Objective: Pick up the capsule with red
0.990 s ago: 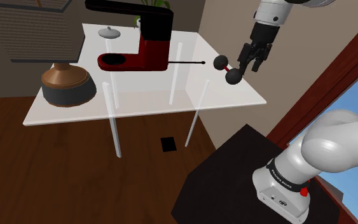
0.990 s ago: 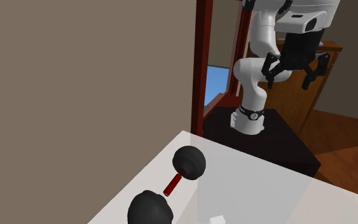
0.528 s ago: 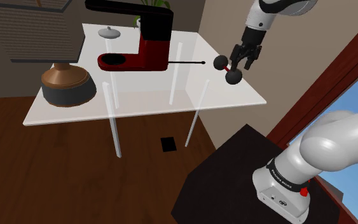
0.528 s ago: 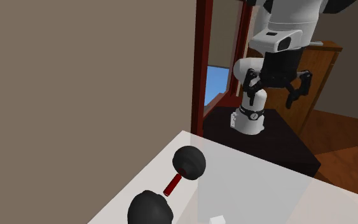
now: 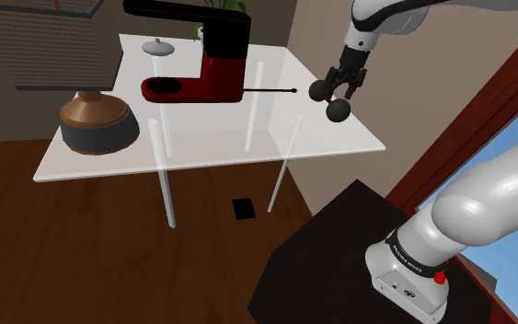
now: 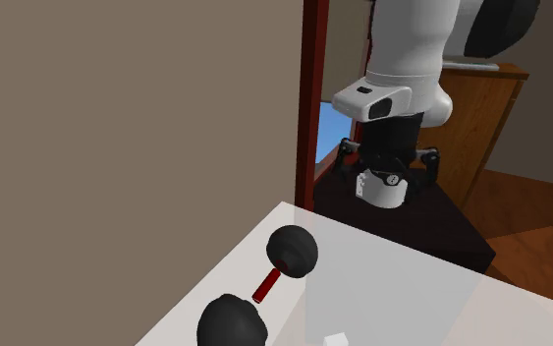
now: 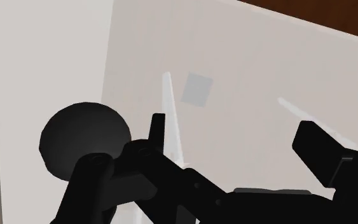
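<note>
The capsule is a dumbbell shape: two black balls joined by a short red rod (image 6: 266, 285). It lies on the pale see-through table (image 5: 211, 129) near the wall-side edge, at the shoulder view's right (image 5: 339, 109). My black gripper (image 5: 346, 87) hangs just above it, open, with nothing between its fingers. Seen in the second exterior view, the gripper (image 6: 387, 175) is still beyond and above the capsule, not touching it. One black ball (image 7: 85, 140) lies beside the gripper (image 7: 234, 143) in the wrist view; the other ball is hidden there.
A red and black coffee machine (image 5: 206, 64) stands at the table's back, its thin rod pointing toward the capsule. A brown and dark round base (image 5: 97, 124) sits at the shoulder view's left. A wall (image 6: 117, 147) runs close beside the capsule. A small black square (image 5: 243, 208) lies on the floor.
The gripper has come down and moved toward the shoulder view's left, from off the table's edge to just over the capsule. The fingers stayed open. The capsule has not moved.
</note>
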